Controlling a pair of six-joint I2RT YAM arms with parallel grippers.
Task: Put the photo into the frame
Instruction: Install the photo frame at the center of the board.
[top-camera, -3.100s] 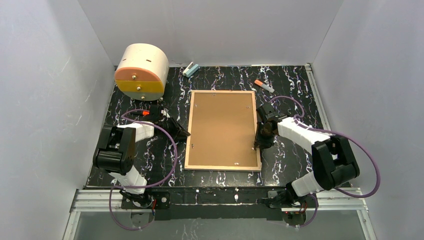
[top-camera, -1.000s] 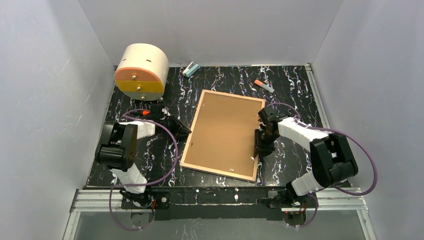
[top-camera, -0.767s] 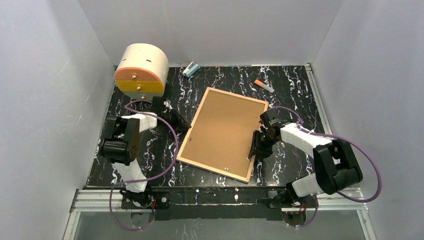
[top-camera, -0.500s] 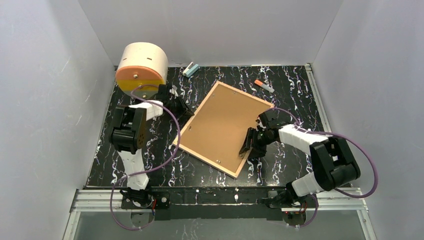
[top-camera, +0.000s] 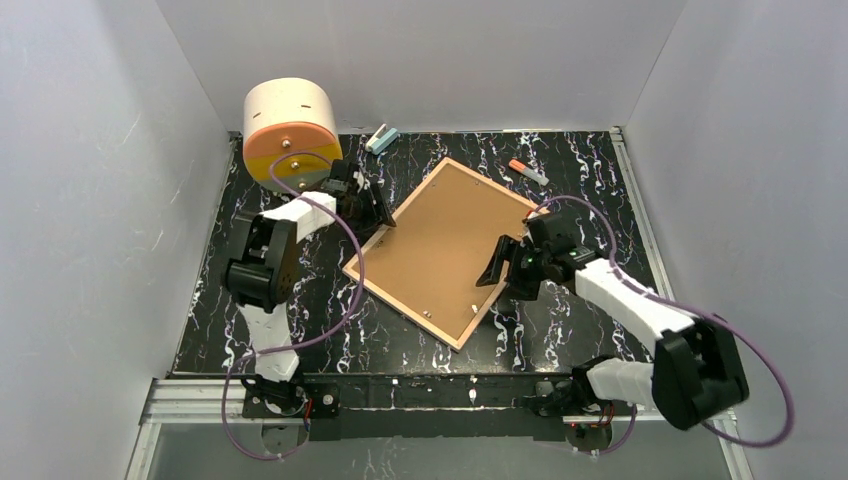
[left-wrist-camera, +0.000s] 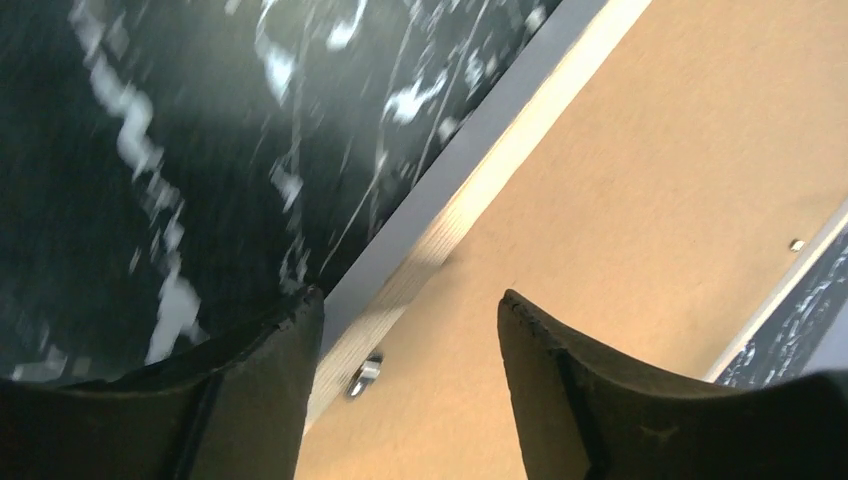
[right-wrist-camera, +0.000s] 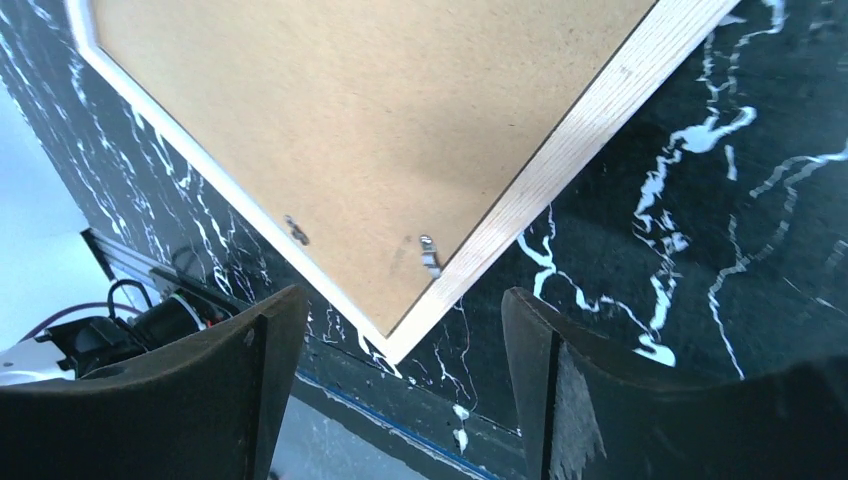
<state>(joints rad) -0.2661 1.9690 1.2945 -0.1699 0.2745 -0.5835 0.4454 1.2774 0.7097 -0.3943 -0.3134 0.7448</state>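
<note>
Fingers (left-wrist-camera: 250, 390) of my left gripper (left-wrist-camera: 410, 300) are spread astride the rim of the face-down frame (left-wrist-camera: 470, 215); my right gripper (right-wrist-camera: 400, 300) hangs parted and empty above its near corner.

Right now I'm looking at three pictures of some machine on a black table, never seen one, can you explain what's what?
These are two robot arms bolted at the table's near edge. The wide picture looks down from above; the other two come from wrist cameras, so the dark prongs are each arm's own fingers. A picture frame lies back-up, askew, on the marbled table. The left end effector is open at its rim; the right end effector is open over the opposite side. Neither holds anything. Also there: a round drawer box, a marker and a small pale blue item.
</note>
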